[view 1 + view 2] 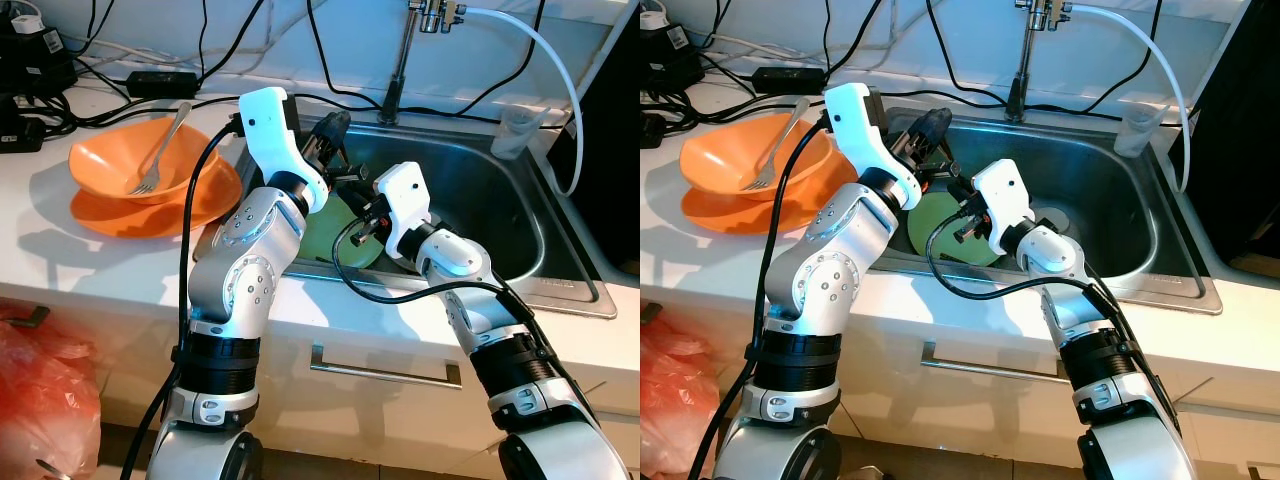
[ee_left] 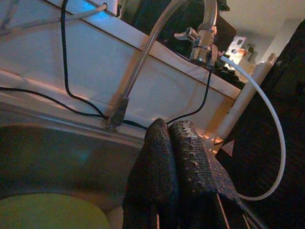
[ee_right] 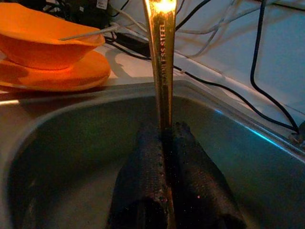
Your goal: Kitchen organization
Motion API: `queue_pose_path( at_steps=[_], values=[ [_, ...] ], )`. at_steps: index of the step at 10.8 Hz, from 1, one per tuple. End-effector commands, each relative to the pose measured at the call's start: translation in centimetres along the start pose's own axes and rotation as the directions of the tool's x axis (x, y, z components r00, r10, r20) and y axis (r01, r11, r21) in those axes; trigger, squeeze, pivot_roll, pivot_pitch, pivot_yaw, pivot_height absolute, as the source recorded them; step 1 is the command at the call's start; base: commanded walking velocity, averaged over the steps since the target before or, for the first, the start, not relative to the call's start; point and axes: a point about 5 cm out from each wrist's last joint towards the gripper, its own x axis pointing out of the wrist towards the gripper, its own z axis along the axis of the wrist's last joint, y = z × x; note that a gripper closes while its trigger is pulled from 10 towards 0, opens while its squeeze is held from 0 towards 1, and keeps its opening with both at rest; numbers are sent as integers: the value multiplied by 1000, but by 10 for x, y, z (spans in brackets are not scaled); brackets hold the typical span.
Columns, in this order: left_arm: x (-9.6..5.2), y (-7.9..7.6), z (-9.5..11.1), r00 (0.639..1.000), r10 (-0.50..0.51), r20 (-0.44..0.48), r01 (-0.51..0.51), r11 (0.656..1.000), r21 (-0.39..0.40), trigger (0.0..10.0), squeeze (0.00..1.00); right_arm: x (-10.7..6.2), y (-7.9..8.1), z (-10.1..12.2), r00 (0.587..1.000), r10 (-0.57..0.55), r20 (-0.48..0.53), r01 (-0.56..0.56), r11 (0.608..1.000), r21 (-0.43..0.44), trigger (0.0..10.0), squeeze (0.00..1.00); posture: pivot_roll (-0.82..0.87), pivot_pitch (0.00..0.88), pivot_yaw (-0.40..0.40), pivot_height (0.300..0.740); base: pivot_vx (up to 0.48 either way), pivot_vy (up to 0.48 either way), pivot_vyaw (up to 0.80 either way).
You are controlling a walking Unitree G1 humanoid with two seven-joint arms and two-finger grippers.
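From where I stand, both arms hide most of the green plate [image 1: 940,232] lying in the sink [image 1: 520,215], so its full outline cannot be made out. The right gripper [image 3: 164,143] clamps a steel utensil [image 3: 161,62] whose working end runs off the picture's edge; spoon, fork or knife, I cannot tell. The tap [image 1: 437,12] is cut off at the top. An orange-red bag [image 1: 45,400] at the lower left is cropped, its contents unreadable.
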Motion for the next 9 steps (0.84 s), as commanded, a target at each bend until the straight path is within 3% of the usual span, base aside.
queue_pose_path(
  at_steps=[1,2,3,4,5,7,8,9],
  values=[
    [1,-15,-5,999,-35,2,36,997,-65,10000,0,-2,-7,1,1000,-21,1,21,1000,1,0,0,-45,0,-36,740,0,0,0],
    [1,-16,-6,999,-35,2,35,997,-67,10000,0,-3,-8,1,1000,-22,-1,22,1000,-2,0,0,-47,0,-39,740,0,0,0],
    [1,-16,-7,999,-33,0,33,997,-70,10000,0,-3,-8,0,1000,-21,-4,21,1000,-4,1098,0,-50,0,-38,740,0,0,0],
    [1,-16,-8,999,-34,0,34,997,-71,10000,0,-3,-8,0,1000,-22,-7,22,1000,-6,4941,0,-51,0,-38,740,0,0,0],
    [1,-17,-8,999,-38,-1,38,996,-75,10000,0,-3,-8,-1,1000,-23,-11,23,1000,-8,10000,0,-53,0,-38,740,0,0,0],
    [1,-18,-8,999,-45,0,45,995,-85,10000,0,-4,-8,-1,1000,-21,-15,20,1000,-8,10000,0,-54,0,-38,740,0,0,0],
    [0,-17,-11,999,-42,-8,41,995,-93,10000,1000,-5,-8,-3,1000,-20,-19,20,1000,-7,10000,0,-57,0,-37,740,0,0,0],
    [0,-18,-11,999,-45,-9,44,994,-97,10000,1000,-5,-8,-3,1000,-21,-19,21,1000,-7,10000,0,-58,0,-37,740,0,0,0]
  ],
)
